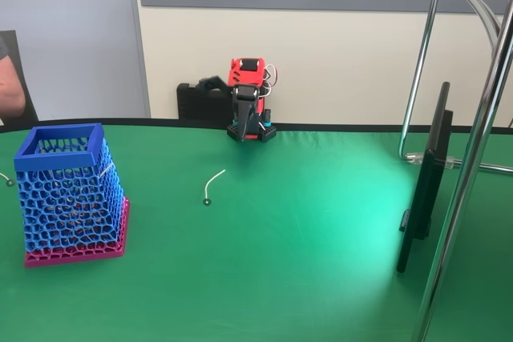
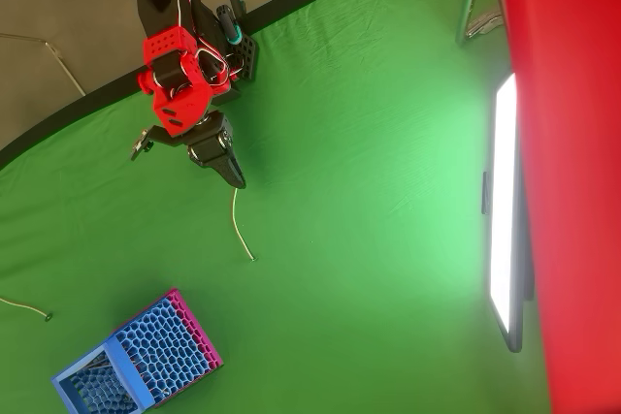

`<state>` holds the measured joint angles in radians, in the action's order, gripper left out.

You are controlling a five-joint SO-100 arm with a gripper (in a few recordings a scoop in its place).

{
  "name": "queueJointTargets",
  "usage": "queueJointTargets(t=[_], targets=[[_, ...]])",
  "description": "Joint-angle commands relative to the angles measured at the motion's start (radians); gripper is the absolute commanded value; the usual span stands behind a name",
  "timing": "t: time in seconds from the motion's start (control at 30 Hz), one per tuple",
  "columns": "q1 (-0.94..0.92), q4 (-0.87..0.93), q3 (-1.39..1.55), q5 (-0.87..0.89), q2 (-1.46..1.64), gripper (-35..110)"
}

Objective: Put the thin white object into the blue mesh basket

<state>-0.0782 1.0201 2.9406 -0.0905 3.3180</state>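
Observation:
The thin white object [image 1: 215, 183] [image 2: 239, 225] lies on the green table, slightly curved, its dark tip toward the front in the fixed view. The blue mesh basket [image 1: 68, 190] [image 2: 136, 361] stands upright on its magenta base at the left, well apart from the strand. My red and black arm is folded at the table's back edge. Its gripper [image 1: 243, 124] [image 2: 233, 172] points down, looks shut and holds nothing. In the overhead view its tip sits just above the strand's upper end.
A second thin strand [image 1: 6, 179] [image 2: 24, 307] lies at the left edge beyond the basket. A monitor [image 1: 425, 182] and a metal stand [image 1: 469, 158] occupy the right side. A person's arm [image 1: 10, 90] shows at far left. Open green cloth lies between strand and basket.

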Motion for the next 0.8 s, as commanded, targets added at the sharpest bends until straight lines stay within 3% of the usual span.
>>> queueJointTargets(t=[0.0, 0.33, 0.77], targets=[[0.002, 0.072, -0.135, 0.025, 0.003, 0], [0.015, 0.167, -0.380, 0.120, -0.072, 0], [-0.034, 0.169, -0.709, 0.291, -0.649, 0]])
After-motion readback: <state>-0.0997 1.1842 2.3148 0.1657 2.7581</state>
